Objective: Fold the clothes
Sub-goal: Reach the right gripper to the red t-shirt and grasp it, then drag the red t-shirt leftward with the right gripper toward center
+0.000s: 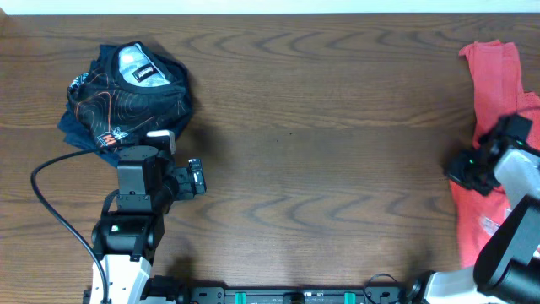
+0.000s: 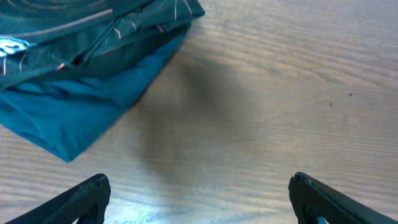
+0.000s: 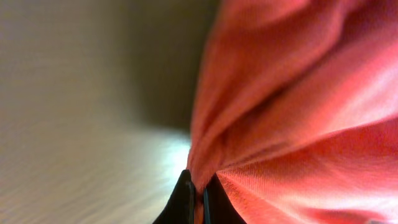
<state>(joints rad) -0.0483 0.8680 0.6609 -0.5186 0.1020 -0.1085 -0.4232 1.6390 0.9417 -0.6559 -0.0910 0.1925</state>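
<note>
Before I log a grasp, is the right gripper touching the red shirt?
Touching. Right wrist view: the right gripper pinches a fold of the red shirt between its closed fingers.

Coral-red T-shirt (image 1: 494,93) lies crumpled at the table's right edge.

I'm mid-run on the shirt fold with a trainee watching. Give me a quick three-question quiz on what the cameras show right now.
1. True or false: the right claw is pinched shut on a fold of the coral-red T-shirt.
2. Pick one. The left claw is: A) open and holding nothing; B) shut on cloth; C) out of every view.
3. Fill the blank, using the robot's own sides: the navy contour-print garment lies bunched at the far ____ corner of the table.

Key: 1 true; 2 A; 3 left.
</note>
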